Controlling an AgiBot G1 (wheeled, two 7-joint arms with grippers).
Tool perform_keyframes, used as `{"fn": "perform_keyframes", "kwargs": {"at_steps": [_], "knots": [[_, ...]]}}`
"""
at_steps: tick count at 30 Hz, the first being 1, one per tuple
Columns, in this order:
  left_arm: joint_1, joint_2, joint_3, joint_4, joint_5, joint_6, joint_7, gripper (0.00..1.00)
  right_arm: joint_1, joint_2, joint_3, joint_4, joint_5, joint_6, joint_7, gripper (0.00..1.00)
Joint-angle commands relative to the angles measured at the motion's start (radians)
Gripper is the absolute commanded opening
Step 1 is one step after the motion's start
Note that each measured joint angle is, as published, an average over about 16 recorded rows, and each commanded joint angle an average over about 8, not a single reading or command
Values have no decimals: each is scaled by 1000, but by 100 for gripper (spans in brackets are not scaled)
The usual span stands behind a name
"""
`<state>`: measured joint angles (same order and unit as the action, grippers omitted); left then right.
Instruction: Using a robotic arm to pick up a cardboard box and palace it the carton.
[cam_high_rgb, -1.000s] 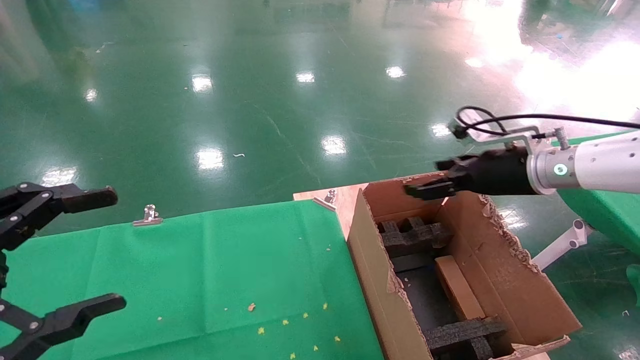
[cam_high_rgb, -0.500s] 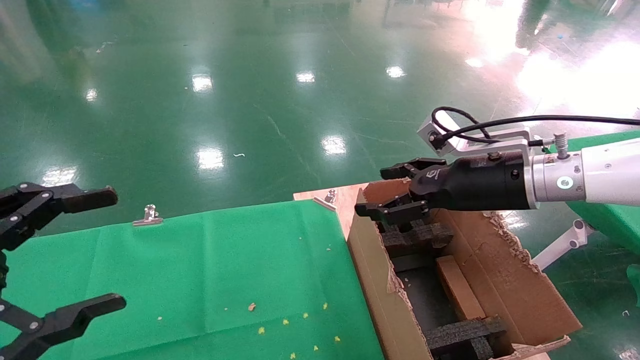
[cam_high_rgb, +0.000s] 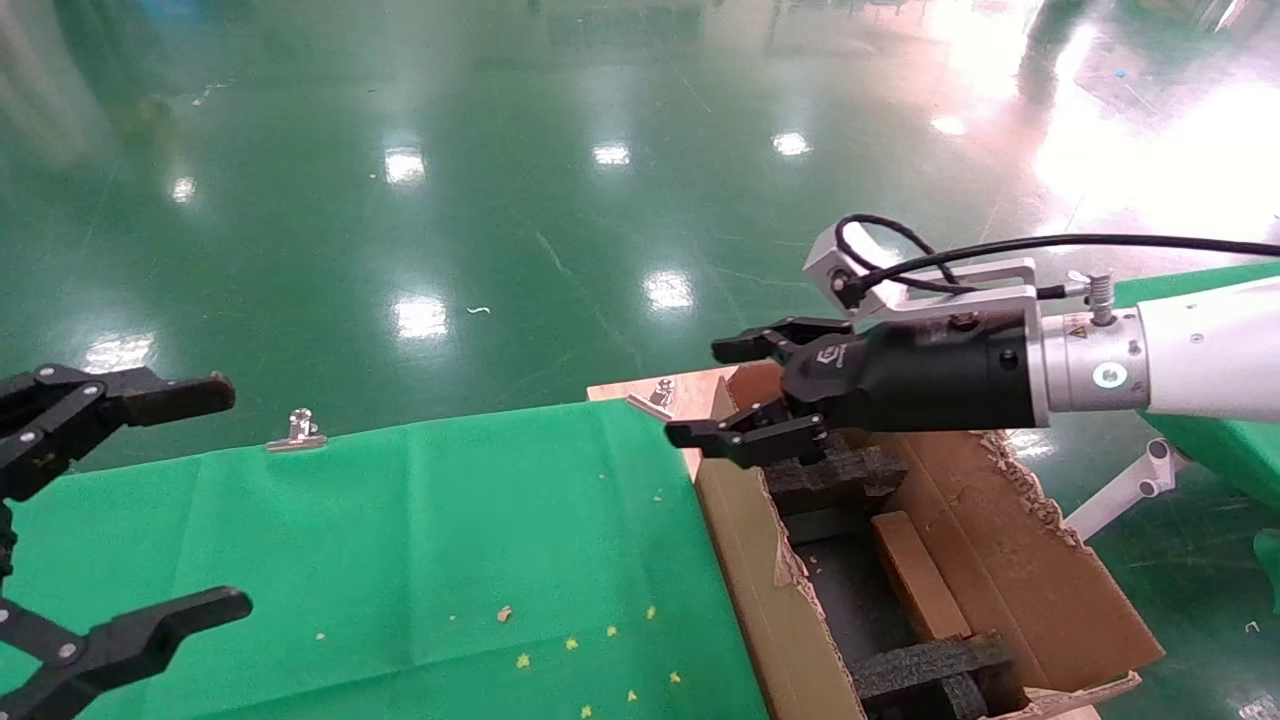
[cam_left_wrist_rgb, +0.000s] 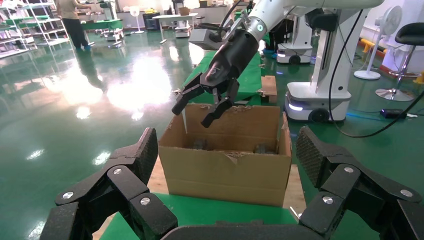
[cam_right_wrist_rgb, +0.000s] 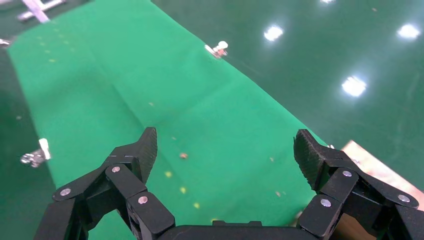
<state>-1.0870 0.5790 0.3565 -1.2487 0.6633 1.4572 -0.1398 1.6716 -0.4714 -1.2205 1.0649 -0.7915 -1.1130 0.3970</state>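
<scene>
The carton (cam_high_rgb: 745, 570) stands at the table's right end with its flaps up, and it also fills the middle of the left wrist view (cam_left_wrist_rgb: 225, 175). Inside it the small cardboard box (cam_high_rgb: 915, 580) lies along the right wall between black foam blocks (cam_high_rgb: 830, 475). My right gripper (cam_high_rgb: 700, 392) on the white robotic arm (cam_high_rgb: 1200, 350) hovers open and empty over the carton's far left corner. The right wrist view shows the right gripper (cam_right_wrist_rgb: 227, 147) looking down on the green cloth. My left gripper (cam_high_rgb: 228, 497) is parked open at the left edge.
A green cloth (cam_high_rgb: 450, 530) with scattered crumbs covers the table, held by metal clips (cam_high_rgb: 298, 430) (cam_high_rgb: 660, 392). Bare wooden board (cam_high_rgb: 690, 405) shows beside the carton. Glossy green floor lies beyond. Another green table (cam_high_rgb: 1220, 430) sits at the right, and a mobile base (cam_left_wrist_rgb: 320, 100) stands behind the carton.
The right gripper has moved left from over the carton's far end to its far left corner, and its fingers have spread apart. The cardboard box and the left arm have not moved.
</scene>
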Motion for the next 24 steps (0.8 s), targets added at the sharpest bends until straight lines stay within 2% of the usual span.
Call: {"fn": "perform_keyframes", "kwargs": {"at_steps": [1, 24], "knots": [[0, 0, 0, 0, 0, 0, 0, 100, -24, -6, 37, 9, 2, -15, -8, 100], [0, 0, 0, 0, 0, 0, 0, 100, -320, -75, 504, 117, 33, -205, -112, 100]]}}
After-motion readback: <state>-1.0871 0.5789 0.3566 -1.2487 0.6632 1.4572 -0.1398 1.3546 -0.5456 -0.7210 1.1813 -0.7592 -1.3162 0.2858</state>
